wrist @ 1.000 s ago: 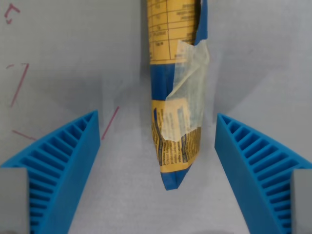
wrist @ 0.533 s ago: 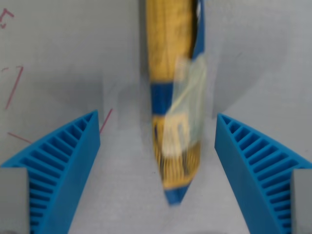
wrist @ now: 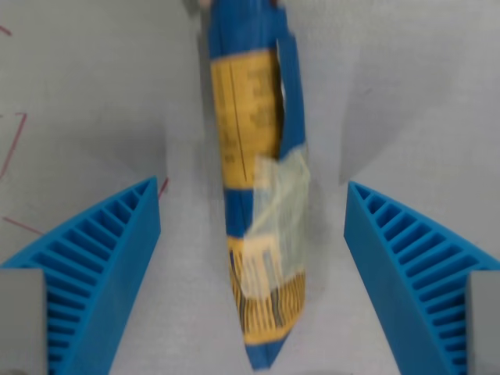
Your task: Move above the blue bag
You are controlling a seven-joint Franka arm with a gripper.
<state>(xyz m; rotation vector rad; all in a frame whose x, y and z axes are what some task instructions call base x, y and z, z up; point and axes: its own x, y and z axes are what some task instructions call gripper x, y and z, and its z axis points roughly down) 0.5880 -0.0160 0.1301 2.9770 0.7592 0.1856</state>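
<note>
Drift is the risk: the blue and yellow bag (wrist: pixel 254 203) lies lengthwise between the gripper's (wrist: pixel 251 273) wide-apart blue ribbed fingers (wrist: pixel 101 266), touching neither, nearer the wrist view's right finger, so sideways creep could leave it off-centre.

Your wrist view takes in only one piece of the surroundings — a flat, pale grey tabletop (wrist: pixel 406 86) that fills the frame edge to edge. You'll see no wall, floor or window. On the wrist view's left, thin red pen marks (wrist: pixel 16 144) are drawn on the surface: one slanted stroke with a short hooked corner at its top, another faint line lower down near the left edge. The light is soft and even — it throws blurred grey shadows (wrist: pixel 367 148) across the table, darkest toward the middle. The whole picture is slightly blurred.
</note>
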